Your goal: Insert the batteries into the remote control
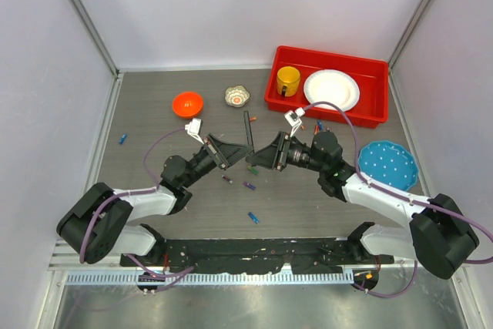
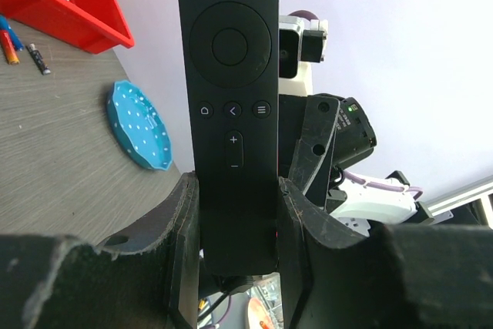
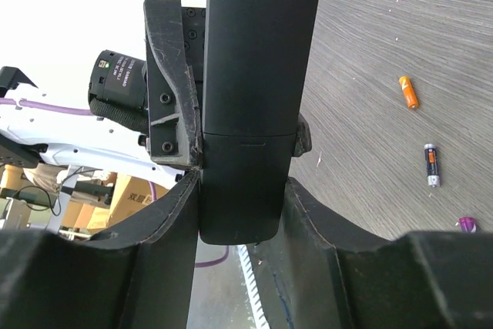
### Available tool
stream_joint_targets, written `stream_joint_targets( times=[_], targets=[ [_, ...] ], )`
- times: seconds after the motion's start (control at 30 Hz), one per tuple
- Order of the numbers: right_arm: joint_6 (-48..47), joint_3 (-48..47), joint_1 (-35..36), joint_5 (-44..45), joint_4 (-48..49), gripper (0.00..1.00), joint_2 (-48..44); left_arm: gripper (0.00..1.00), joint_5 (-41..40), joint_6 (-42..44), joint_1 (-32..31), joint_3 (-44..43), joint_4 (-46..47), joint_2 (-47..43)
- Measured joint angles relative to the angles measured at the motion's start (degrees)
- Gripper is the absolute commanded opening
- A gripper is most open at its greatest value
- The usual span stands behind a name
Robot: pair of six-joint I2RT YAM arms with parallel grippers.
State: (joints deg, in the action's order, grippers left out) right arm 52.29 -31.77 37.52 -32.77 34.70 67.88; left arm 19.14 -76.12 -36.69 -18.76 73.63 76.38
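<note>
The black remote control (image 1: 249,133) is held up off the table between both grippers. My left gripper (image 1: 237,153) is shut on its lower end; the left wrist view shows the button face (image 2: 233,90) between the jaws (image 2: 237,229). My right gripper (image 1: 262,156) is shut on the same end from the other side; the right wrist view shows the smooth back (image 3: 254,75) with its cover closed between the jaws (image 3: 240,206). Batteries lie loose on the table: purple (image 1: 249,186), blue (image 1: 253,217), orange (image 3: 408,92).
A red tray (image 1: 271,96) holds a yellow mug (image 1: 288,80) and a white plate (image 1: 331,88). An orange bowl (image 1: 187,103), a small patterned bowl (image 1: 237,96) and a teal dotted plate (image 1: 387,164) stand around. A blue battery (image 1: 122,139) lies far left.
</note>
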Motion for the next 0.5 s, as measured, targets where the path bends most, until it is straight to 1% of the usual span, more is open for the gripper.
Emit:
stream_joint_targets(
  times=[0.03,0.07,0.13,0.17,0.2,0.23,0.27,0.3,0.33,0.37,0.47,0.5],
  targets=[
    [0.3,0.0,0.0,-0.1,0.0,0.38,0.0,0.0,0.0,0.1,0.0,0.0,0.3,0.0],
    [0.6,0.0,0.0,-0.2,0.0,0.33,0.0,0.0,0.0,0.1,0.0,0.0,0.3,0.0],
    [0.6,0.0,0.0,-0.3,0.2,0.29,0.0,0.01,0.1,0.1,0.0,0.0,0.3,0.0],
    [0.6,0.1,0.0,-0.4,0.3,0.26,0.0,0.03,0.1,0.1,0.0,0.0,0.4,0.0],
    [0.6,0.1,0.0,-0.4,0.3,0.26,0.0,0.08,0.2,0.1,0.0,0.0,0.4,0.0],
    [0.5,0.2,0.0,-0.5,0.4,0.25,0.0,0.37,0.2,0.1,0.0,0.0,0.4,0.0],
    [0.4,0.2,0.0,-0.7,0.3,0.24,0.0,0.54,0.4,0.1,0.0,0.0,0.3,0.0],
    [0.3,0.2,0.0,-0.8,0.2,0.24,0.0,0.74,0.5,0.1,0.0,0.0,0.3,0.0],
    [0.0,0.2,0.0,-1.0,-0.1,0.23,-0.3,0.83,0.6,0.3,0.0,0.0,0.3,0.0],
    [-0.8,0.2,0.0,-1.4,-0.9,0.23,-0.7,0.99,0.7,0.0,0.1,0.0,0.3,0.0],
    [-4.7,0.1,0.0,-2.0,-6.8,0.23,-3.9,1.0,1.3,-0.7,0.7,0.0,0.4,0.0],
    [-6.6,-0.5,0.0,-2.0,-10.6,0.23,-5.6,1.0,1.5,-1.0,1.0,0.0,0.4,-0.1]
  ],
)
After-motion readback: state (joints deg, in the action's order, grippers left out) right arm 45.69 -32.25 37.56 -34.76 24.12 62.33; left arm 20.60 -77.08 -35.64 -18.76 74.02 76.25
